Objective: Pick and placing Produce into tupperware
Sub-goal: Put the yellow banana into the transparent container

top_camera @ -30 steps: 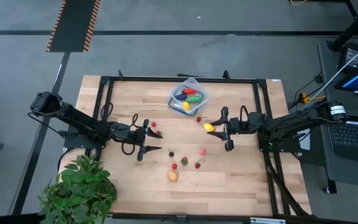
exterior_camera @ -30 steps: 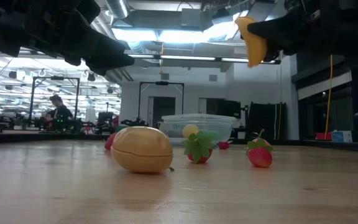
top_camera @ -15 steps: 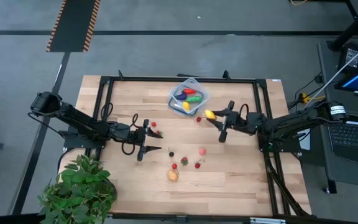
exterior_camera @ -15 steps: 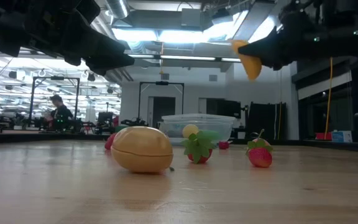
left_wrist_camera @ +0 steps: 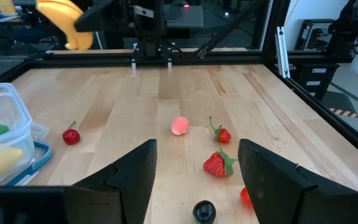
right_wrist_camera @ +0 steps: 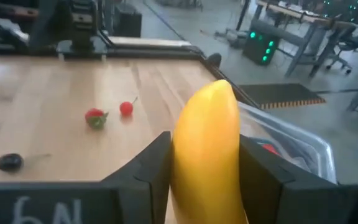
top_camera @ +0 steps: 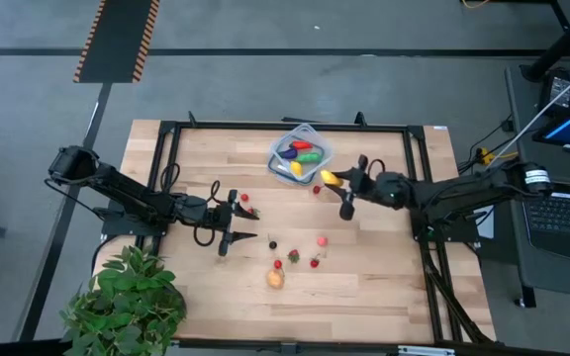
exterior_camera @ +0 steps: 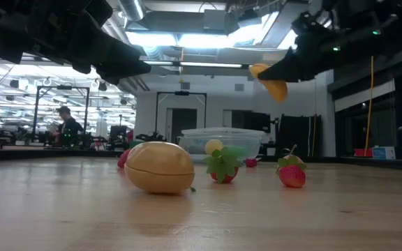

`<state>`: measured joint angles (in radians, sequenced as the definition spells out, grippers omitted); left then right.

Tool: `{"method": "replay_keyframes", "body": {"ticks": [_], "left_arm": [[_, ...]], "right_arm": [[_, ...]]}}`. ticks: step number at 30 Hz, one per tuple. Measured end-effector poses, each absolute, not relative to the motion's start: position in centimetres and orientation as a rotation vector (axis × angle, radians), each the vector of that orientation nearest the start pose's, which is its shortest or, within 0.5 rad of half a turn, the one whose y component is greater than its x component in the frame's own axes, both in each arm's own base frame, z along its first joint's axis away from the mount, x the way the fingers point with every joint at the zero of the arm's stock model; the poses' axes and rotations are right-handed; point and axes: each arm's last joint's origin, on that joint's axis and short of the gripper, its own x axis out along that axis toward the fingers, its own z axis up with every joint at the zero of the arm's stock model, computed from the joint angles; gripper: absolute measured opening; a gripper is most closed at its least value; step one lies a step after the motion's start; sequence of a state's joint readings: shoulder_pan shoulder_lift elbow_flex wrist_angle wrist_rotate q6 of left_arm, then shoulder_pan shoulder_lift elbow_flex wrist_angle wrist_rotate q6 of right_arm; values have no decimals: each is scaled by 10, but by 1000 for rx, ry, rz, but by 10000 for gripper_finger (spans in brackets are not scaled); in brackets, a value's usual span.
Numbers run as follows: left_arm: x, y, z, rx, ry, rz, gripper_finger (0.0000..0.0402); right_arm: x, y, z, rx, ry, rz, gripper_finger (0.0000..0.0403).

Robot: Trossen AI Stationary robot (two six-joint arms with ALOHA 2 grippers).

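Overhead, the right gripper (top_camera: 331, 179) is seen clamped on a yellow banana (top_camera: 329, 178) just right of the tupperware (top_camera: 301, 152) at upper centre; the left gripper (top_camera: 242, 225), fingers apart, is held at centre-left. At table height, the banana (exterior_camera: 272, 81) is carried upper right, above scattered produce (exterior_camera: 222, 166). Through the right wrist, the banana (right_wrist_camera: 206, 155) is pinched between both fingers (right_wrist_camera: 148, 167).

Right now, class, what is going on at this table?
The right gripper holds a yellow banana in the air, close beside the tupperware, which already has several produce pieces in it. The left gripper hangs open above the table, holding nothing. Small berries and a tan fruit lie loose on the wood, not yet packed.
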<state>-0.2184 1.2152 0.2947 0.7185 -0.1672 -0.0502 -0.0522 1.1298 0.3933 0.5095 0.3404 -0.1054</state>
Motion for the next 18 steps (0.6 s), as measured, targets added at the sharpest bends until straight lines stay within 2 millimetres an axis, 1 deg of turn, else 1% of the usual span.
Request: {"method": "replay_keyframes", "body": {"ticks": [5, 13, 18], "left_arm": [[214, -43, 173, -11, 200, -46, 220], [214, -43, 173, -11, 200, -46, 220], [214, -43, 173, -11, 201, -46, 220]], "right_arm": [[238, -39, 208, -172, 330, -325, 145], [273, -79, 214, -192, 472, -221, 145], [295, -105, 220, -216, 521, -159, 145]]}}
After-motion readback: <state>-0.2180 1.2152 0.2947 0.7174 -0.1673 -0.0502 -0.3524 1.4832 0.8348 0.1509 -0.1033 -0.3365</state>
